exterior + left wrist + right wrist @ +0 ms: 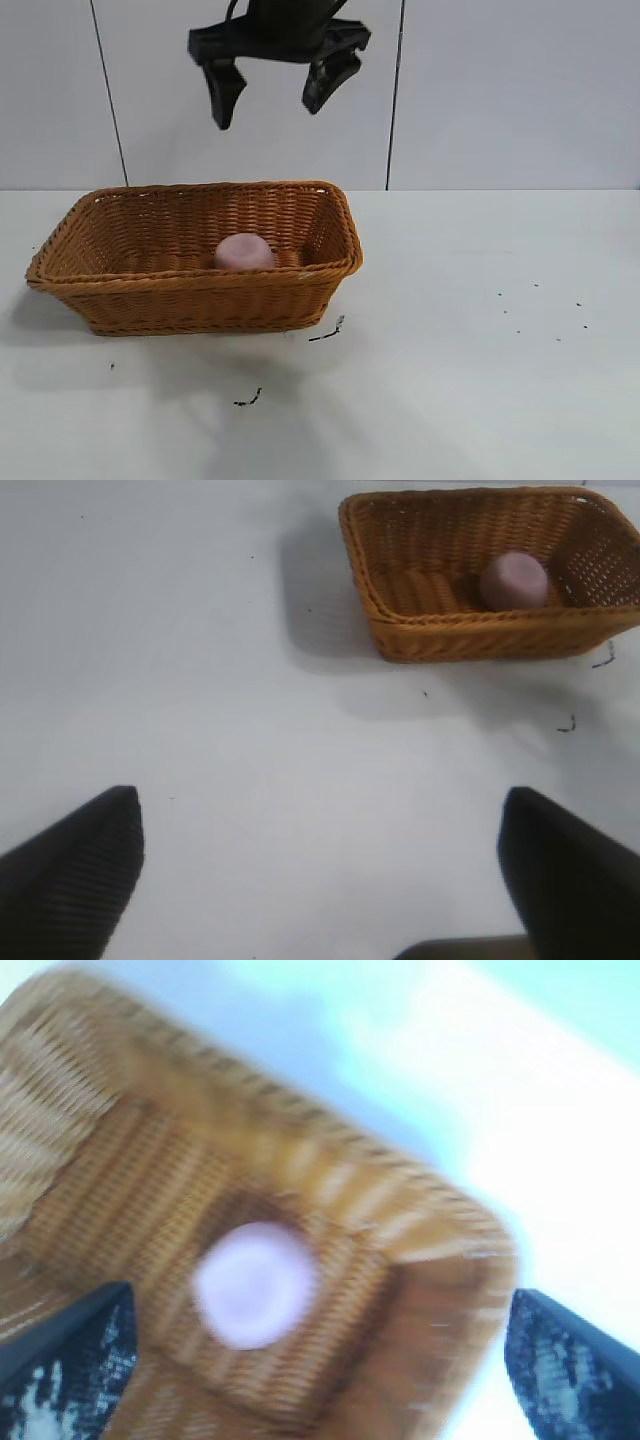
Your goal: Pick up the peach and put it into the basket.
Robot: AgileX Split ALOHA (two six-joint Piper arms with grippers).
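The pale-pink peach (244, 252) lies inside the orange-brown wicker basket (200, 305), on its floor toward the right end. My right gripper (267, 117) hangs high above the basket, open, with nothing between its fingers. In the right wrist view the peach (252, 1285) rests on the basket floor (120, 1160) below the open right gripper (320, 1295). In the left wrist view my left gripper (320, 798) is open over bare table, well away from the basket (470, 635) and the peach (513, 580).
The white table carries small dark scraps (327, 333) just in front of the basket, another (248, 400) nearer the front, and fine specks (540, 310) to the right. A panelled wall stands behind.
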